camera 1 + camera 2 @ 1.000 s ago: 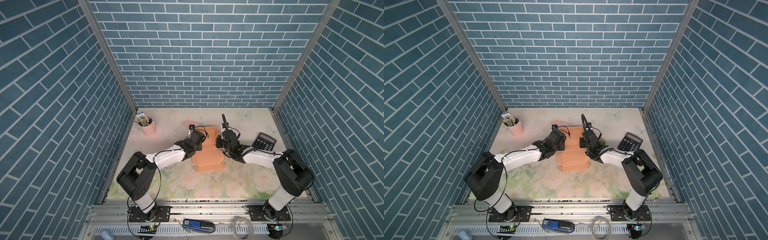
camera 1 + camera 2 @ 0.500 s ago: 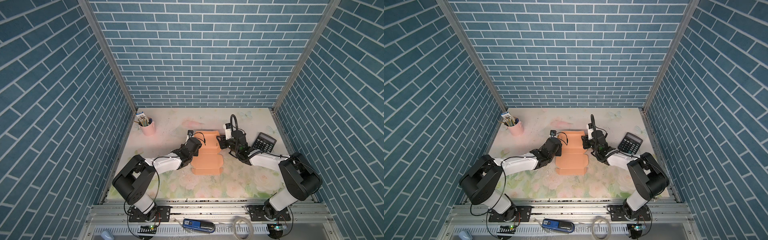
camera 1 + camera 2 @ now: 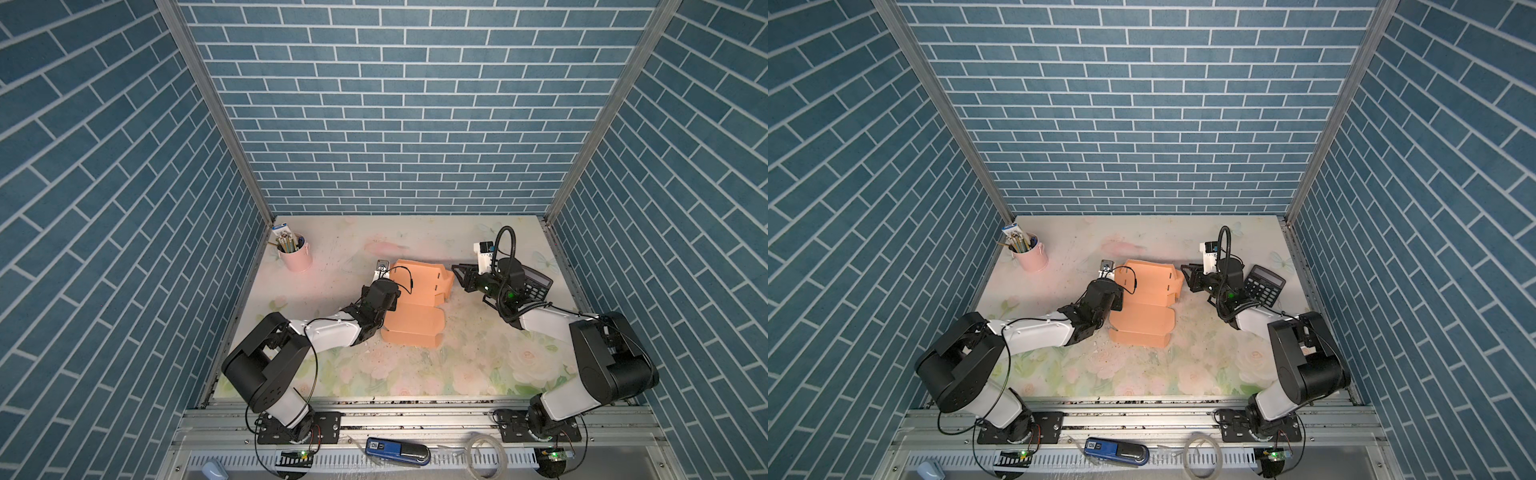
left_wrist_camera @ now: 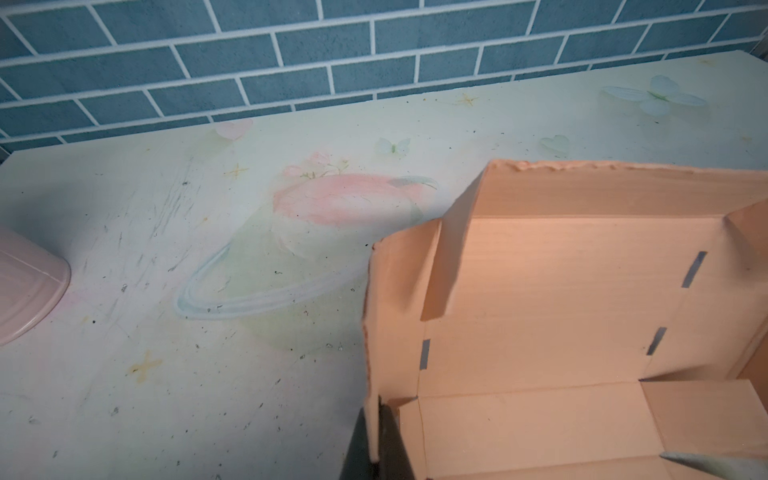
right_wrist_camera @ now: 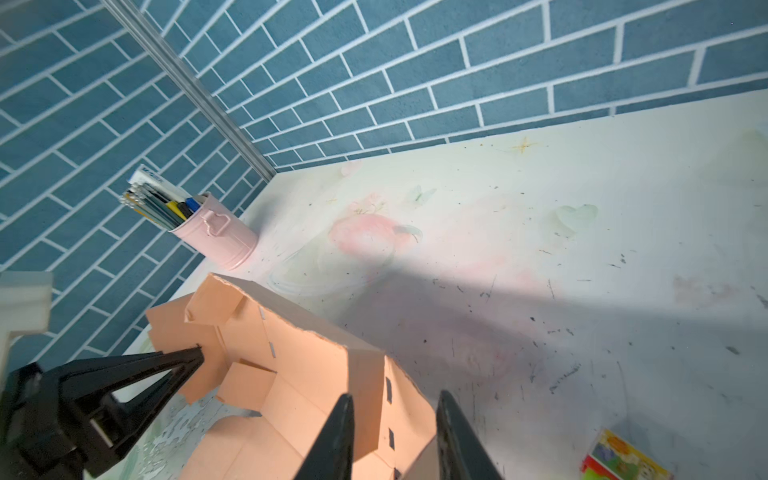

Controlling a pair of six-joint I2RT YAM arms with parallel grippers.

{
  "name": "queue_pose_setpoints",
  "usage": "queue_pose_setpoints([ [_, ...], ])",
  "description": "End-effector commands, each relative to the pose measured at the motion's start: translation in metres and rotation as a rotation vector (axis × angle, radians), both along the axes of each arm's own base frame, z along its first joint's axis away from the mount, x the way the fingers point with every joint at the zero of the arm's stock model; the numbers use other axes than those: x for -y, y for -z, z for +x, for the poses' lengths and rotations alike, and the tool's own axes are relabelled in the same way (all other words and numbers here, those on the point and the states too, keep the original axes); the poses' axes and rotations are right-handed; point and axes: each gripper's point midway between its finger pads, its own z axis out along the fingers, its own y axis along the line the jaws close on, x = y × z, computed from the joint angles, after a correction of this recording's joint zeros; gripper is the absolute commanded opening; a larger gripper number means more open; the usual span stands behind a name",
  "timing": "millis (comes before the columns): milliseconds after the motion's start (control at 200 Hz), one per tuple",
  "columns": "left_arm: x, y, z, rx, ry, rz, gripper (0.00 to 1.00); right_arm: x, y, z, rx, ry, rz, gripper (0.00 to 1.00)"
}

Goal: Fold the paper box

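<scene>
The paper box [image 3: 419, 278] [image 3: 1150, 282] is a tan-orange cardboard mailer, partly folded, lying mid-table with its side walls raised and a flat lid panel [image 3: 415, 324] nearer the front. My left gripper [image 4: 377, 415] is shut on the box's left side wall, the thin card pinched between its dark fingers [image 5: 166, 368]. In both top views the wrist body hides those fingers. My right gripper [image 5: 395, 397] [image 3: 456, 272] stands open at the box's right end. Its jaws straddle the right wall [image 5: 390, 399] without pressing on it.
A pink pen cup [image 3: 296, 253] [image 5: 216, 237] stands at the back left near the wall. A black calculator [image 3: 536, 284] [image 3: 1262, 284] lies under my right arm. A small colourful card [image 5: 623, 461] lies on the table beside the right gripper. A blue device [image 3: 397, 446] rests on the front rail.
My right gripper has opened and drawn back rightward off the top of the box to its right end. The left arm has stayed at about the same height at the box's left side, still shut.
</scene>
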Motion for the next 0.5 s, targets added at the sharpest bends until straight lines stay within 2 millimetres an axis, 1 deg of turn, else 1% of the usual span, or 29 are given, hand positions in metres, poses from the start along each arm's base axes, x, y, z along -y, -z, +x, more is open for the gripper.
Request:
queue_pose_setpoints([
  [0, 0.003, -0.007, 0.001, 0.057, -0.006, 0.009, 0.00, -0.006, -0.008, -0.004, 0.029, -0.072, 0.083, 0.34],
  [275, 0.008, -0.017, 0.003, 0.112, -0.006, 0.014, 0.00, 0.013, 0.016, 0.002, -0.029, -0.029, 0.075, 0.35],
  [295, 0.008, -0.016, 0.003, 0.113, -0.004, 0.014, 0.00, 0.014, 0.017, 0.002, -0.032, -0.028, 0.076, 0.35],
  [305, 0.006, -0.010, 0.000, 0.103, -0.003, 0.024, 0.00, 0.014, 0.017, 0.002, -0.033, -0.027, 0.075, 0.35],
  [325, 0.005, -0.008, -0.002, 0.101, -0.001, 0.026, 0.00, 0.014, 0.018, 0.003, -0.035, -0.025, 0.075, 0.34],
  [495, 0.006, -0.005, -0.002, 0.105, 0.005, 0.021, 0.00, 0.019, 0.028, 0.005, -0.059, -0.004, 0.075, 0.34],
])
